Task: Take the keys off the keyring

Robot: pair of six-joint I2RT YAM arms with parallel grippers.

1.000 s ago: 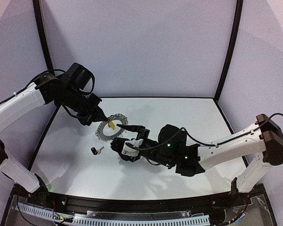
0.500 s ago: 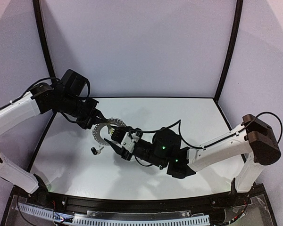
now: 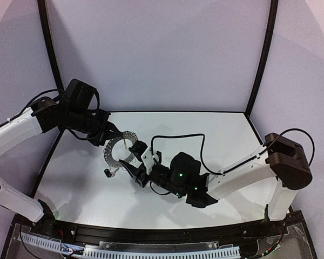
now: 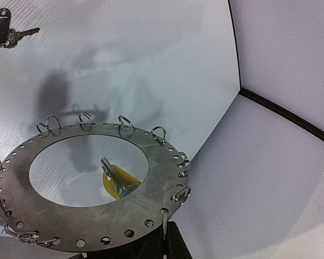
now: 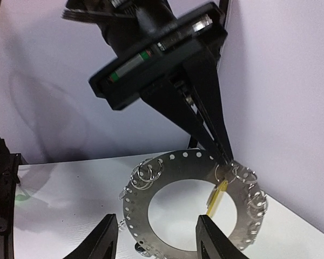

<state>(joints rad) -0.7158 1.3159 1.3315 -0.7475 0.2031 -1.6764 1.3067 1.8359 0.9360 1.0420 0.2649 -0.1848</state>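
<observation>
My left gripper (image 3: 112,135) is shut on the rim of the keyring (image 3: 109,152), a flat grey hoop fringed with wire loops, and holds it above the table. In the left wrist view the keyring (image 4: 151,178) fills the lower left, with my gripper (image 4: 164,237) pinching its near edge. The yellow-headed key (image 4: 108,185) hangs from it. My right gripper (image 3: 132,161) is open, just right of the hoop. In the right wrist view its fingertips (image 5: 104,237) straddle the lower keyring (image 5: 135,211) without touching it, and the yellow key (image 5: 216,197) dangles inside. The black-headed key (image 3: 108,172) lies loose on the table (image 4: 1,27).
White walls with black frame posts (image 3: 259,59) enclose the white table (image 3: 221,135). The right arm's cable (image 3: 178,136) loops over the table behind its wrist. The left arm's body (image 5: 156,48) looms over the hoop in the right wrist view.
My right gripper has moved left and up to the hoop, its open fingers now straddling it. My left gripper has shifted the hoop slightly left, still holding it.
</observation>
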